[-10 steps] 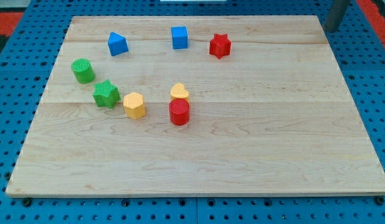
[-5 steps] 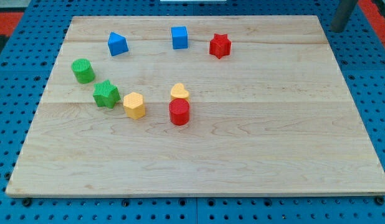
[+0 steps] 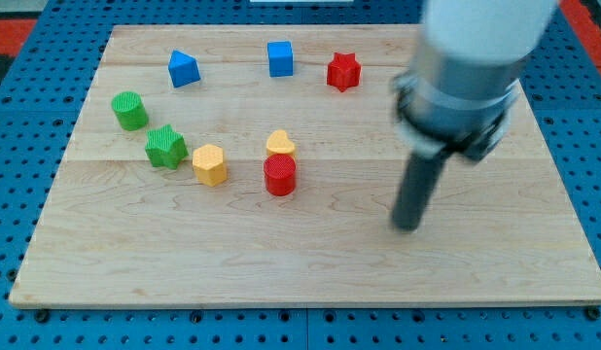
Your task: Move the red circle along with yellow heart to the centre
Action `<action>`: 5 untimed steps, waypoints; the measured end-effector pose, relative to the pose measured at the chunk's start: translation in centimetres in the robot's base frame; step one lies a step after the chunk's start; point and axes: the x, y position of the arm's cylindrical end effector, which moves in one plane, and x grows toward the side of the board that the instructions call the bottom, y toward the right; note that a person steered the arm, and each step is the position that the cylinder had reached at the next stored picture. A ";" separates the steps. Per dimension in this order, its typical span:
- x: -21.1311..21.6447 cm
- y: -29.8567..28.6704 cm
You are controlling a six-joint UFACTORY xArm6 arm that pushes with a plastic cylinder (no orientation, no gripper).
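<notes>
The red circle (image 3: 280,176) stands on the wooden board (image 3: 310,272), a little left of its middle. The yellow heart (image 3: 280,144) sits just above it, touching or nearly touching. My tip (image 3: 406,227) is on the board well to the right of the red circle and slightly lower in the view, apart from every block. The arm's white and dark body rises from it toward the view's top right and hides part of the board there.
A yellow hexagon (image 3: 210,164) lies left of the red circle. A green star (image 3: 165,147) and green cylinder (image 3: 130,110) are further left. A blue block (image 3: 184,69), blue cube (image 3: 279,58) and red star (image 3: 344,72) line the top.
The rod has swept in from beyond the board's top right corner down to the board's right middle. The blocks have not moved.
</notes>
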 end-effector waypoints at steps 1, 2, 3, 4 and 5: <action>0.7 -7.5; -1.2 -9.8; -4.2 -9.8; -5.7 -9.4; -8.3 -9.8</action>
